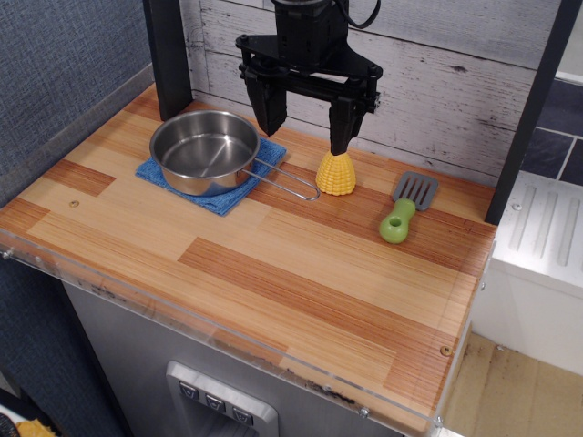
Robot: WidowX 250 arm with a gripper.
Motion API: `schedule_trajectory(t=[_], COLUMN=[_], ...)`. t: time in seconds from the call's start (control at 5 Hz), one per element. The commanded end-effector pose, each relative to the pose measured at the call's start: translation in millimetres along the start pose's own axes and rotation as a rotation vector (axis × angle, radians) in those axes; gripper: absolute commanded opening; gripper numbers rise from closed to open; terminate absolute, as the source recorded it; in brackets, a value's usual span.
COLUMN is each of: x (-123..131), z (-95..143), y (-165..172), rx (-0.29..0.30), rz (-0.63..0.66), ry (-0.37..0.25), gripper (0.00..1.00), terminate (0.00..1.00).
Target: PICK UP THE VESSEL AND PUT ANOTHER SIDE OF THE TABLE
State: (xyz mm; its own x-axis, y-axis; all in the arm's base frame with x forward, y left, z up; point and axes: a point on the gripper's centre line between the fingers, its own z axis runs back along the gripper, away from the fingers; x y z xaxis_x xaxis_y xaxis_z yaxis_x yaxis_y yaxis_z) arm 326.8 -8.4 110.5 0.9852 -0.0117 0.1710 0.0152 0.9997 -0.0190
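The gripper hangs wide open and empty above the corn toy, and the pan sits untouched on the blue cloth at the table's far left, so grasping, lifting and moving all remain.

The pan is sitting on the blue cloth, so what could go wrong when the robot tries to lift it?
1. The open tool hangs right above the corn toy, so it might bump the corn on its way down.
2. The pan rests on the blue cloth, which could drag along.
3. The pan's thin wire handle looks easy to slip from.
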Motion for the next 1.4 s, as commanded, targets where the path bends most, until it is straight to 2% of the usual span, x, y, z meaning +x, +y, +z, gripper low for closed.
schedule_trajectory(t=[0.0, 0.2, 0.4, 0.6, 0.8, 1.2], x=[0.0, 6.5, 21.6, 33.0, 33.6, 42.4], z=[0.0, -1.7, -11.0, -24.1, -40.7, -57.5], y=[0.0, 9.6, 26.3, 52.0, 70.5, 76.1], rx=[0.000, 0.011, 0.016, 0.033, 0.059, 0.075], rz=[0.000, 0.058, 0.125, 0.183, 0.244, 0.257], ry=[0.000, -0.037, -0.105, -0.122, -0.100, -0.078], gripper=[1.00, 1.00, 1.00, 1.00, 1.00, 1.00], terminate=[0.00, 0.00, 0.00, 0.00, 0.00, 0.00])
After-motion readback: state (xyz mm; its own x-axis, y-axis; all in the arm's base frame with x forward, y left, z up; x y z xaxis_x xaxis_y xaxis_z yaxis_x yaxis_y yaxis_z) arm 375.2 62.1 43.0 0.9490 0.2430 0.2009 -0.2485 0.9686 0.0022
